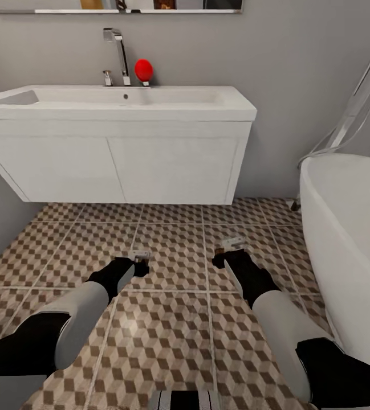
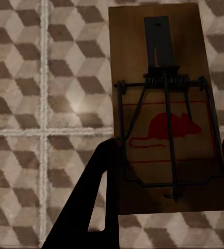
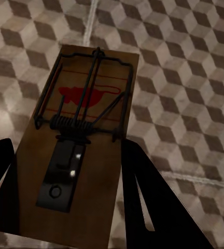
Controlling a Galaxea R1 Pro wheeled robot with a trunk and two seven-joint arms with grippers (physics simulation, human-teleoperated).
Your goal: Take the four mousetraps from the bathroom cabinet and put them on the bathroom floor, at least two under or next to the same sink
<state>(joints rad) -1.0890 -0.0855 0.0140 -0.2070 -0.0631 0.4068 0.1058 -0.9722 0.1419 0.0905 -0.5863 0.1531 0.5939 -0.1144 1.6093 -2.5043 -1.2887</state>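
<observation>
Nearest to us, both of our forearms reach forward and down over the bathroom floor (image 1: 167, 336), whose cube-printed tiles run under everything; the upper arms are cut off by the lower edge of the head view.

Our left end effector (image 1: 141, 263) is clamped on a mousetrap (image 1: 141, 253), which from the head shows only as a small pale sliver beyond the black fingers. In the left wrist view the same mousetrap (image 2: 166, 111) is plain: a brown wooden board with dark wire, a coil spring and a red mouse print, one black finger (image 2: 99, 197) against one long edge and the other finger barely visible at the frame's edge. We cannot tell whether the board touches the tiles or hangs above them.

Our right end effector (image 1: 226, 257) likewise grips a second mousetrap (image 1: 232, 242), again just a pale sliver from the head. The right wrist view shows that mousetrap (image 3: 83, 140) tilted over the tiles, with a black finger (image 3: 143, 197) along each long side; its near end is cut off.

Farther on, the bathroom sink (image 1: 119, 101) hangs on the grey wall, its white vanity clear of the floor, with a chrome tap (image 1: 118, 54) and a red round object (image 1: 143, 69) at its back edge. A white bathtub (image 1: 350, 228) is cut off at the right.
</observation>
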